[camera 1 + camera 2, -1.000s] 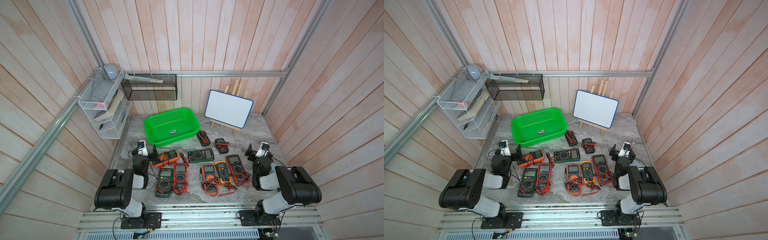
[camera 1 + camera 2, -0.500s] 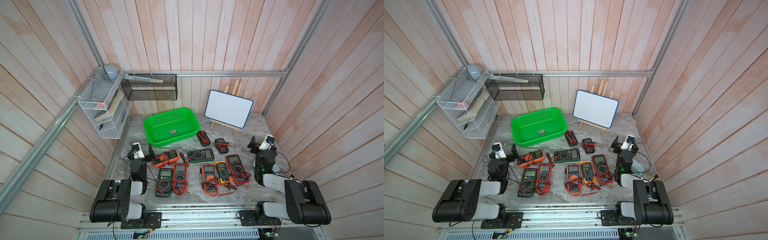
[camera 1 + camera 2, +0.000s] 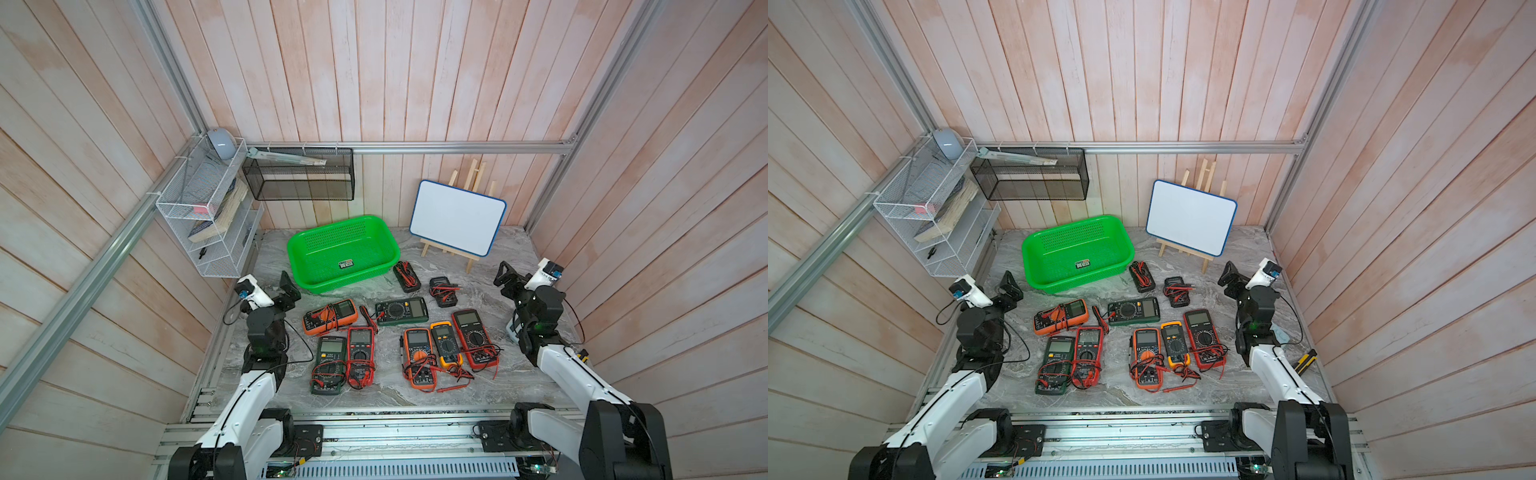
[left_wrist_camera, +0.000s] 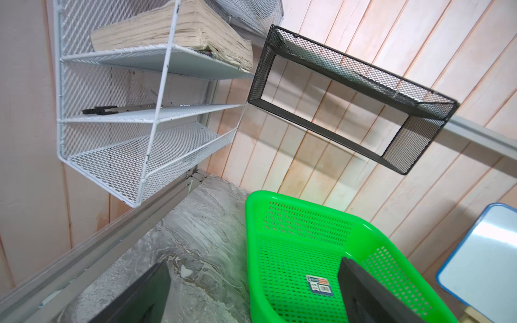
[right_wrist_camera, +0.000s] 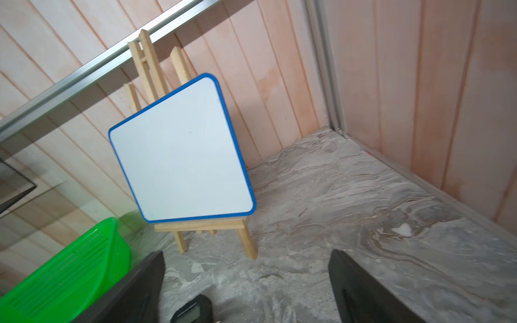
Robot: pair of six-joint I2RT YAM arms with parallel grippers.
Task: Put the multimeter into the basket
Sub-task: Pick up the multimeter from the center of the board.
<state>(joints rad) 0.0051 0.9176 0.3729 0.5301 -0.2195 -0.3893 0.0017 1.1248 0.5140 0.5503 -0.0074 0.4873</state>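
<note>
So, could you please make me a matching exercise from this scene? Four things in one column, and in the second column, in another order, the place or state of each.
Things
1. basket
2. whiteboard
3. mesh bin
4. wire rack

Places or states
A. holds a thick book
B. stands on a wooden easel
C. hangs from the metal rail
D. rests on the table, with only a sticker inside

Pairs: 1-D, 2-B, 3-C, 4-A
</note>
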